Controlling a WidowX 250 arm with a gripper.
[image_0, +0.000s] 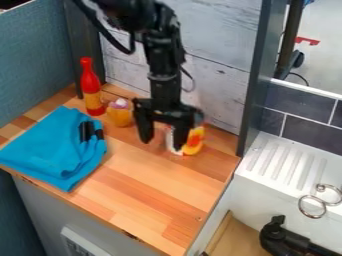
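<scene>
Hand (162, 134) open, fingers spread above the counter (143, 190); nearer the viewer, at left, a folded blue cloth (50, 150), presumably soft and limp. Just beside one finger, a white, yellow and orange container (194, 142), probably light and firm-walled, best held across its sides. Farther back, at left, a red bottle (91, 85), likely smooth and slippery, best taken round its body.

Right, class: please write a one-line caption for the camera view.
Black gripper over a wooden counter, red bottle and blue cloth nearby.
</scene>
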